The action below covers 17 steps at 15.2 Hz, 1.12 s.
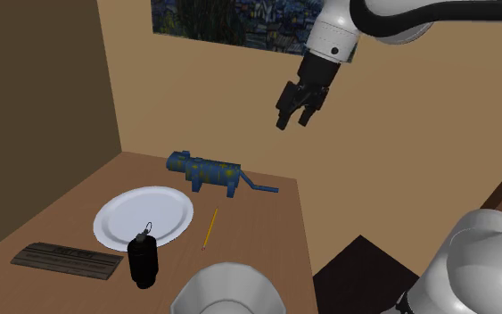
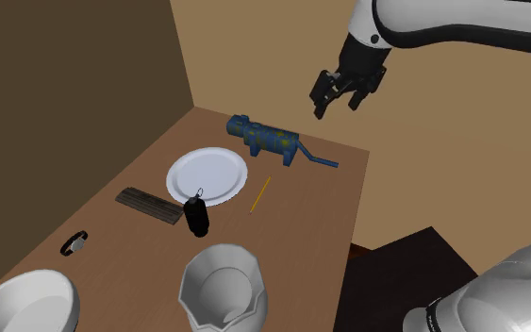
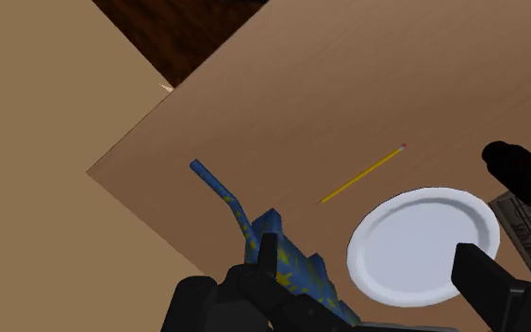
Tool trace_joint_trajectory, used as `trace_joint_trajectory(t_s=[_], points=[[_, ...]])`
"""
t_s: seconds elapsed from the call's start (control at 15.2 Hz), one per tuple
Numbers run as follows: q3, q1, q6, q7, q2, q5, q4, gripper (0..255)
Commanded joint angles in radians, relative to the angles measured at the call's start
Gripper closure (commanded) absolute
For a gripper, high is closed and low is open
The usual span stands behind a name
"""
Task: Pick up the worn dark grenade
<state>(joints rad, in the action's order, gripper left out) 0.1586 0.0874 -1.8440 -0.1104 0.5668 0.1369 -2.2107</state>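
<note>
One spread-fingered, empty black gripper (image 1: 294,122) hangs high over the brown wooden table's (image 1: 258,234) wall-side edge, well apart from the upright dark grenade (image 1: 143,260) beside the round white plate (image 1: 142,215); a top-down approach, closing across its body, looks best.

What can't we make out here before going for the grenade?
- Wrist view: grenade cut off by the picture's edge.
- Wrist view: blue toy partly hidden behind the fingers.
- Second exterior view: small dark object, too small to identify.
- Shoulder view: white vessel cut by the bottom edge.
</note>
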Motion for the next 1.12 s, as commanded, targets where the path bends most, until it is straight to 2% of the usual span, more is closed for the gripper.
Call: trace_joint_trajectory(t_s=[0.0,0.53,1.06], points=[[0.028,0.012,-0.018,-0.013,-0.049,0.004,0.015,0],[0.145,0.054,-0.09,-0.083,-0.294,-0.016,0.126,0],[0.243,0.107,-0.126,-0.172,-0.567,-0.094,0.288,0]])
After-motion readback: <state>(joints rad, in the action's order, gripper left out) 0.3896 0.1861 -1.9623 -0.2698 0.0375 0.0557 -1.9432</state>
